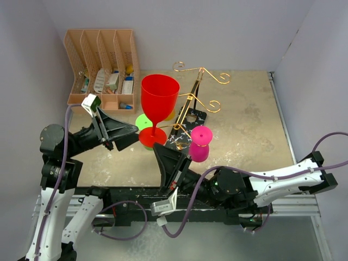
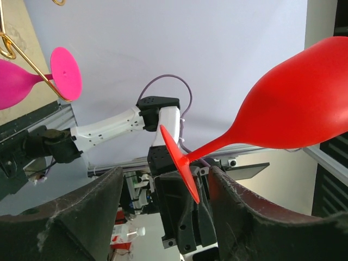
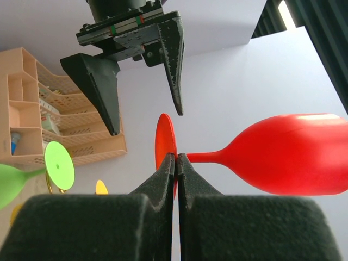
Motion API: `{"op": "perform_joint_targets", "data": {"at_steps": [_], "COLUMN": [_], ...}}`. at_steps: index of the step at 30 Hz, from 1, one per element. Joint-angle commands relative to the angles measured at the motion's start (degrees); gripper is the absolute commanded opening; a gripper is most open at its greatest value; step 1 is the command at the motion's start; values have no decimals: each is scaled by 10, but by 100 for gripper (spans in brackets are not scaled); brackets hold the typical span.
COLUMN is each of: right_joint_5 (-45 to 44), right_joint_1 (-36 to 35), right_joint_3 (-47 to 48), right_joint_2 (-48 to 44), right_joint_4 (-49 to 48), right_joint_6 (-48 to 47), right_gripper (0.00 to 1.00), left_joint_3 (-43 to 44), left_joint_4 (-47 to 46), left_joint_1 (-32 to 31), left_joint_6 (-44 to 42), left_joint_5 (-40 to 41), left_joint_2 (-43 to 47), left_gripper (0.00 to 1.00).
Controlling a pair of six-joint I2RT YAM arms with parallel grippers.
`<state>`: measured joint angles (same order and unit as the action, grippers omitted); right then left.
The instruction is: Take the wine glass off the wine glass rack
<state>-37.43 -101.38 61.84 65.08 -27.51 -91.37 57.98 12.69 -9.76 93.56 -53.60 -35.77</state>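
Observation:
A red wine glass [image 1: 160, 95] stands upright in the air, left of the gold wire wine glass rack [image 1: 198, 87], apart from its arms. My right gripper [image 1: 161, 150] is shut on the edge of the glass's round foot [image 3: 165, 136], jaws pinched together [image 3: 176, 157]. My left gripper [image 1: 129, 132] is open just left of the foot. In the left wrist view the foot [image 2: 179, 169] sits between the spread fingers [image 2: 255, 217], touching neither. A pink glass [image 1: 199, 143] hangs bowl-down from the rack; a green one [image 1: 143, 122] shows behind the red foot.
A peach file organiser [image 1: 103, 68] with small items stands at the back left. The rack's black marble base [image 1: 191, 118] sits mid-table. A yellow glass [image 1: 171, 115] peeks out behind the red one. Walls close in on the left, back and right.

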Motion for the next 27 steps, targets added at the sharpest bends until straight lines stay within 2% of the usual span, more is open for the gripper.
{"op": "perform_joint_targets", "data": {"at_steps": [1, 11, 16, 22, 25, 27], "right_joint_5": [30, 43, 50, 56, 57, 54], "right_joint_1": [15, 26, 34, 43, 46, 45], "right_joint_3": [-4, -24, -29, -32, -33, -34], "right_joint_2": [3, 17, 27, 44, 44, 41], "right_joint_4": [-74, -103, -122, -142, -144, -144], "right_joint_6": [-18, -15, -14, -18, -12, -7], "right_gripper": [0, 0, 0, 0, 0, 0], "left_joint_3": [1, -15, -24, -28, -35, -46], "left_joint_4": [-49, -75, -78, -96, -105, -115], "left_joint_1": [-3, -3, -3, -4, -3, -3], "left_joint_6": [65, 88, 91, 91, 91, 92], "left_joint_5": [4, 19, 19, 16, 16, 17], "left_joint_2": [6, 4, 8, 7, 8, 10], "left_gripper": [68, 64, 55, 37, 17, 0]}}
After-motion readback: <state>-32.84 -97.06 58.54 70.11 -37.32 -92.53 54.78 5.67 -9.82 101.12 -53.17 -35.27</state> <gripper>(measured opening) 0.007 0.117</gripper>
